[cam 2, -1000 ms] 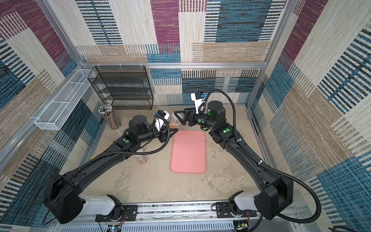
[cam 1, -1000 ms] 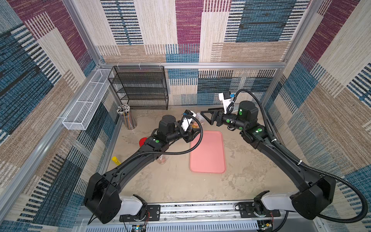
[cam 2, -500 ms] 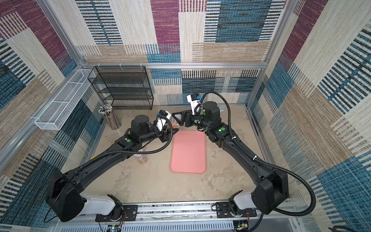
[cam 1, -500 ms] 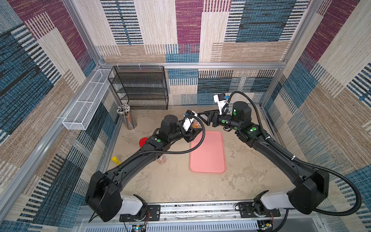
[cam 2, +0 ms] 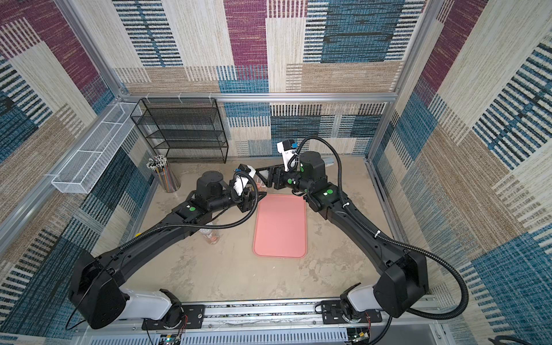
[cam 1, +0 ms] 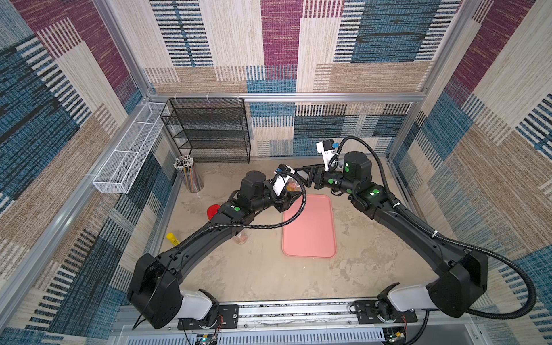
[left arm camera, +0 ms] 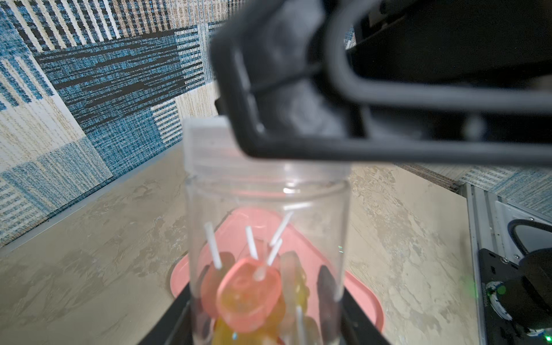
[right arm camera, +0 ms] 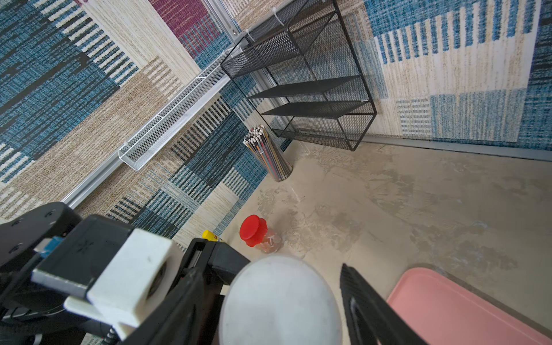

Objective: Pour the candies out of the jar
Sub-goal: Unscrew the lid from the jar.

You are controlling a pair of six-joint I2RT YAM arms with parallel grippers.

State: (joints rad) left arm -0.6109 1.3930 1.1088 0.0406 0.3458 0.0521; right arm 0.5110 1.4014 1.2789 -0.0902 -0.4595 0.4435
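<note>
Several round lollipop candies point(left arm camera: 248, 292): inside clear plastic jar point(left arm camera: 268, 191).
Left gripper point(left arm camera: 265, 334): clamped on jar.
Right gripper point(right arm camera: 273, 301): astride white lid point(left arm camera: 206, 140); grip unclear.

tray point(cam 1: 309, 233): middle of the table point(cam 1: 254, 274), in front of me.
jar point(left arm camera: 268, 209): by the far left corner of the tray, in my left gripper point(left arm camera: 265, 334); my right gripper point(right arm camera: 277, 304) is around its lid point(right arm camera: 277, 280).
candies point(left arm camera: 248, 295): in the jar.
rack point(cam 1: 209, 131): against the back wall, left.
pencil cup point(cam 1: 189, 176): just before the rack.
capped jar point(right arm camera: 260, 236): left of the tray, near the left wall.
</note>
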